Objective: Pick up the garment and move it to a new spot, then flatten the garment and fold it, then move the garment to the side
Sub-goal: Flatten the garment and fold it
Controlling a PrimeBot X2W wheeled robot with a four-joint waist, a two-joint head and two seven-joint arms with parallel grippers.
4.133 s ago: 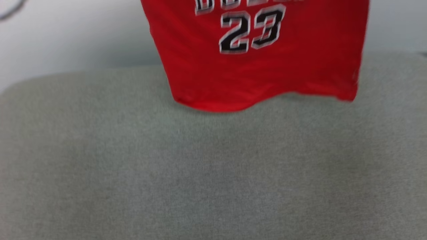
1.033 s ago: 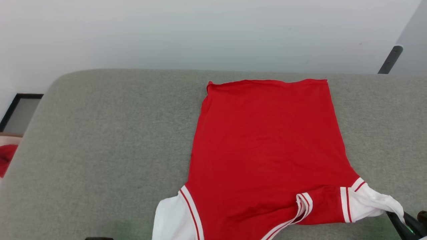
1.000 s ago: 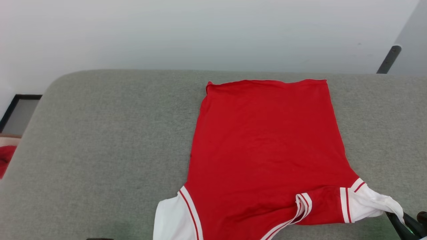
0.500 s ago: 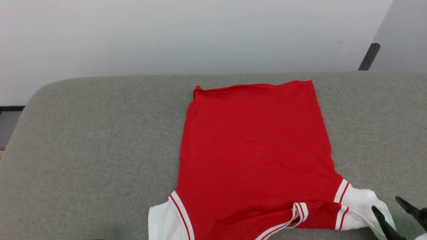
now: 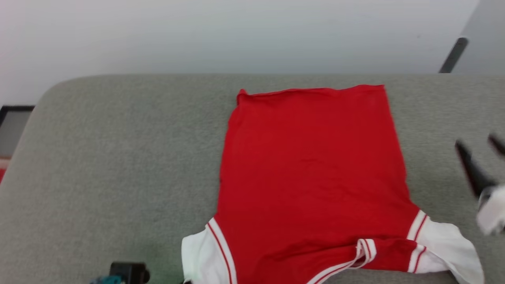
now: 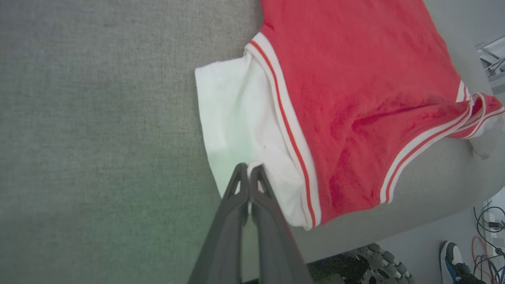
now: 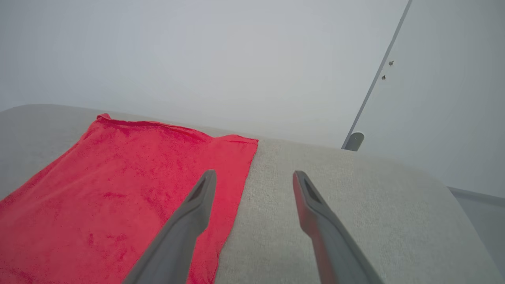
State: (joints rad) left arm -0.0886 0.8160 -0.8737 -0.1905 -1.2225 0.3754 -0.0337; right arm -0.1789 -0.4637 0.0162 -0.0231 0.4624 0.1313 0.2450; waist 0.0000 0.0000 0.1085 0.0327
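Observation:
The garment (image 5: pixel 311 169) lies spread on the grey cushion (image 5: pixel 118 157) with its plain red back up and its hem at the far side. Its white sleeves (image 5: pixel 446 248) stick out at the near corners. In the left wrist view my left gripper (image 6: pixel 248 169) is shut, its tips pinching the edge of the garment's white sleeve (image 6: pixel 232 118) beside the striped trim. My right gripper (image 5: pixel 475 140) hovers open beside the garment's right edge, with nothing between its fingers. The right wrist view has the right gripper (image 7: pixel 254 173) short of the garment's (image 7: pixel 118 189) far right corner. The lettering is hidden underneath.
A white wall rises behind the cushion, with a dark post (image 5: pixel 449 55) at the far right. Near the garment's collar the cushion's front edge (image 6: pixel 414 213) drops off. Below it are the robot's base (image 6: pixel 367 268), cables and a person's shoe (image 6: pixel 453 260). Bare cushion lies to the left.
My right gripper opened, let go of the right white sleeve and rose away along the garment's right side. The sleeve now rests on the cushion. The camera shifted slightly.

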